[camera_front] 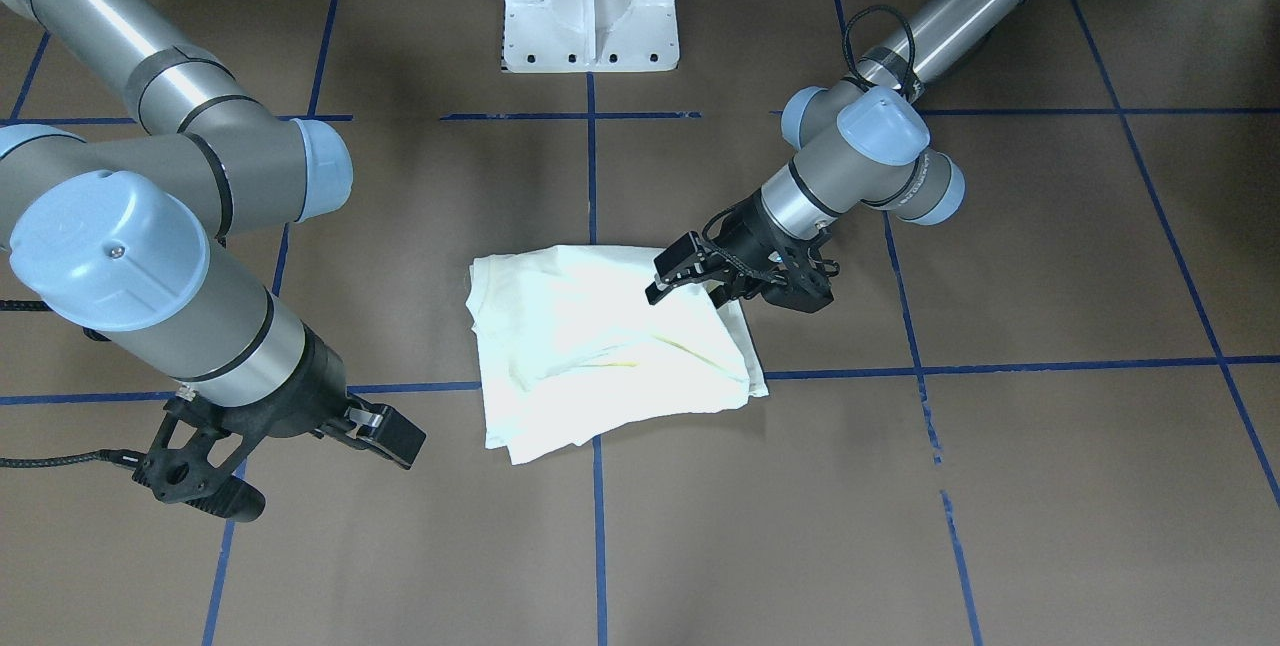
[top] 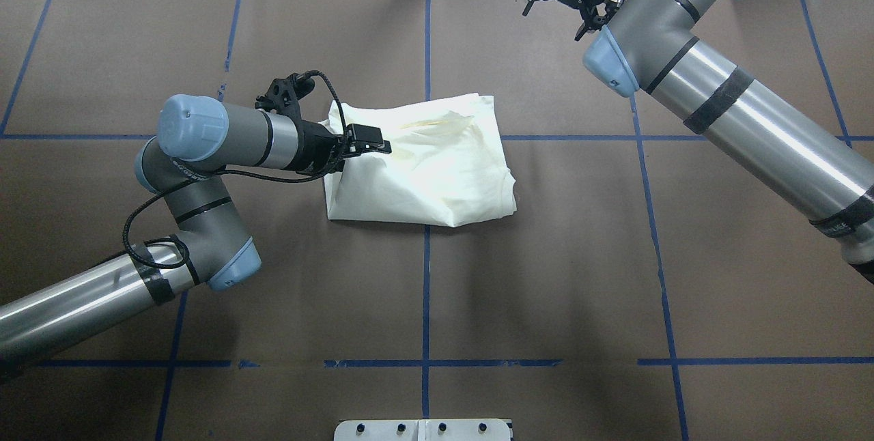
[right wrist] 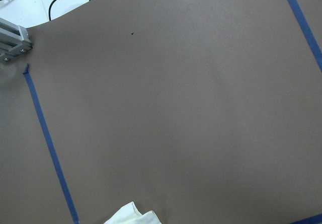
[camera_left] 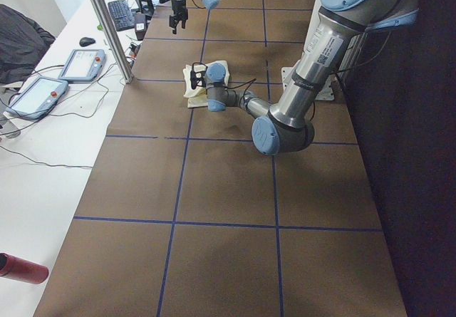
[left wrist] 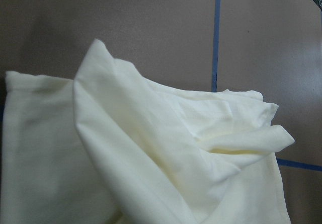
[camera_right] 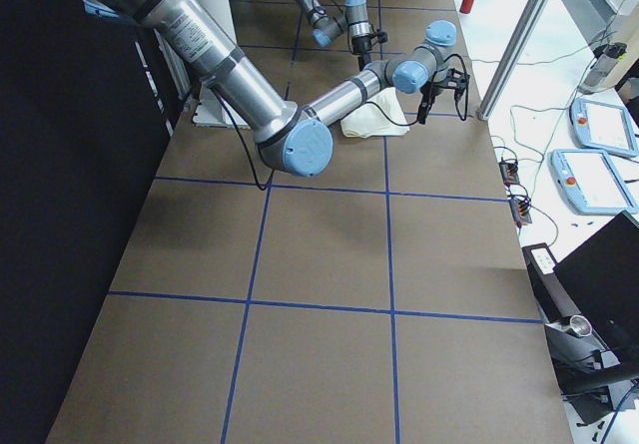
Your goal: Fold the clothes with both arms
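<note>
Lying T-shirt: folded, plain side up, on surface.
Left gripper: at T-shirt's edge; open, empty.
Right gripper: spread, well apart from T-shirt.

— What lies around you, apart from the job?
— Brown paper covers the table, and blue tape lines cross it in a grid. A white pedestal stands at my edge.
— And past the far edge?
— I see a white bench. Two control pendants lie beside a silver post. A keyboard and a mouse sit farther along, with a red cylinder at my left end.
</note>
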`<state>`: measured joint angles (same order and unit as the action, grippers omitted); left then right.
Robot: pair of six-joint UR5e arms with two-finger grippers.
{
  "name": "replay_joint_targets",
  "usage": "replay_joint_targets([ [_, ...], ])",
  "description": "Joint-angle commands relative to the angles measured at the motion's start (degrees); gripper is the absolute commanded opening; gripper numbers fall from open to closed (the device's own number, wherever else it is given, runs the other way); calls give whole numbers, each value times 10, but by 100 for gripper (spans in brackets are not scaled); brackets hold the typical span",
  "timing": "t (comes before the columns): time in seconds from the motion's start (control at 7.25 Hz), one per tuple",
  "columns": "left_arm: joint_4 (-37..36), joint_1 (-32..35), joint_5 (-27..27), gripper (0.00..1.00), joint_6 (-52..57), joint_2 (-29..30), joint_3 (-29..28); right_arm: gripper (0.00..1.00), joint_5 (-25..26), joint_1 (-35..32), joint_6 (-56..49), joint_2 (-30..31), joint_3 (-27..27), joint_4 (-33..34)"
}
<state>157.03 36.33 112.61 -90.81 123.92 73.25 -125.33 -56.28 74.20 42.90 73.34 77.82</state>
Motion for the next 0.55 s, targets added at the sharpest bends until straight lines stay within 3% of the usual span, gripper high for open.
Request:
replay_joint_targets([
  [0.0, 34, -20, 33, 100, 0, -7, 3, 100, 1, -1, 0, 0, 2, 1],
  [0.41, 38, -48, 69, 100, -23, -63, 71, 100, 1, -5, 0, 3, 2, 1],
])
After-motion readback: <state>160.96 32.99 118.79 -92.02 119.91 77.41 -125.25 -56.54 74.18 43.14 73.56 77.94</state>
